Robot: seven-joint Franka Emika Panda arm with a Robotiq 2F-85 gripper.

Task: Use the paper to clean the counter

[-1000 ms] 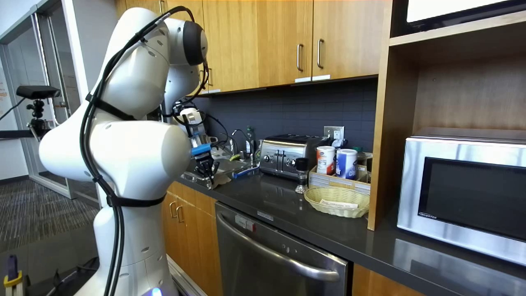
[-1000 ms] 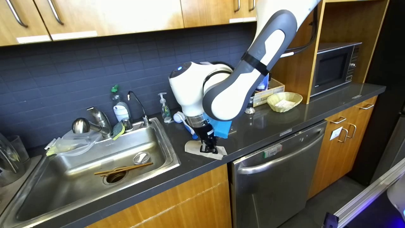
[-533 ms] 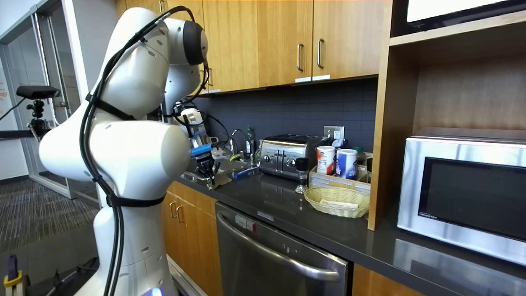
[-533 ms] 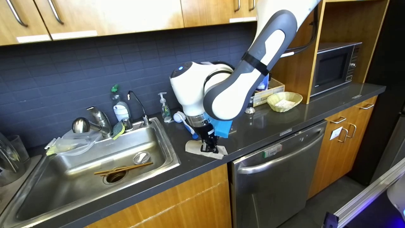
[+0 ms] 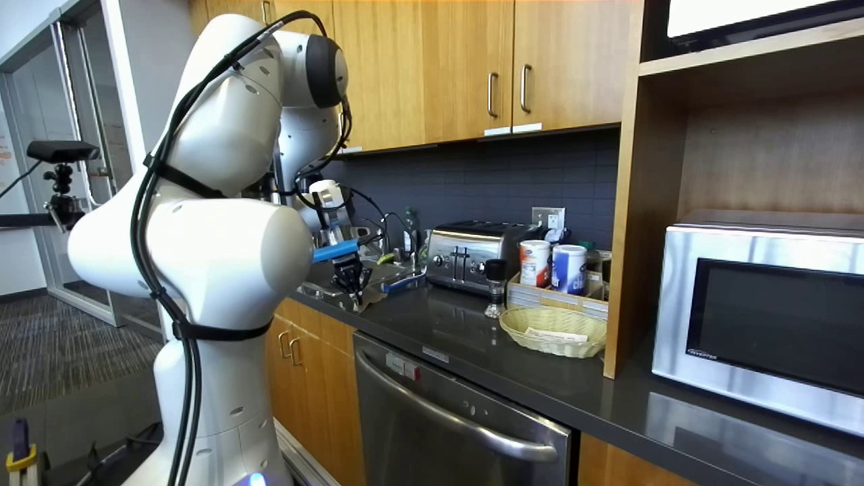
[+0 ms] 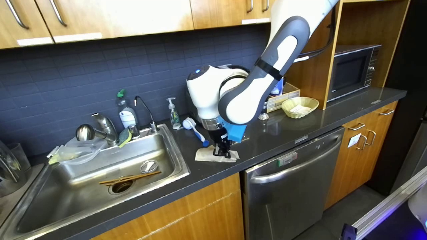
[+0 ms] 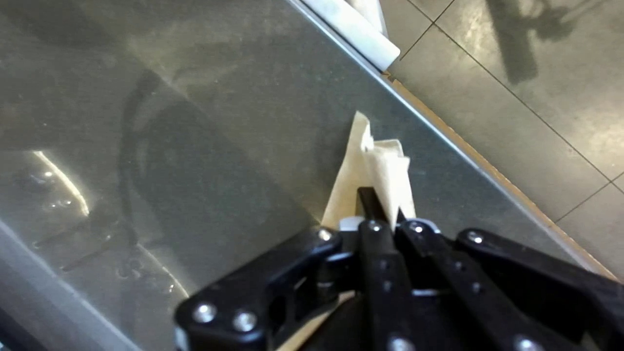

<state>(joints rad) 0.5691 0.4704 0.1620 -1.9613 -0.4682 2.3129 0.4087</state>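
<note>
Arm (image 6: 257,86) bent downward over the dark counter (image 6: 263,143), jaws clamped on the paper (image 6: 205,155)

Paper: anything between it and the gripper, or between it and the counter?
Nothing visible: the gripper is shut on the paper, which appears to rest on the counter. The brush lies close beside the paper, not between.

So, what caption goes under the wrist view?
End effector pinching creased beige paper over the dark, shiny counter.

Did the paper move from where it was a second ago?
Yes, a little. In an exterior view, the paper has shifted back, away from the front edge of the counter.
</note>
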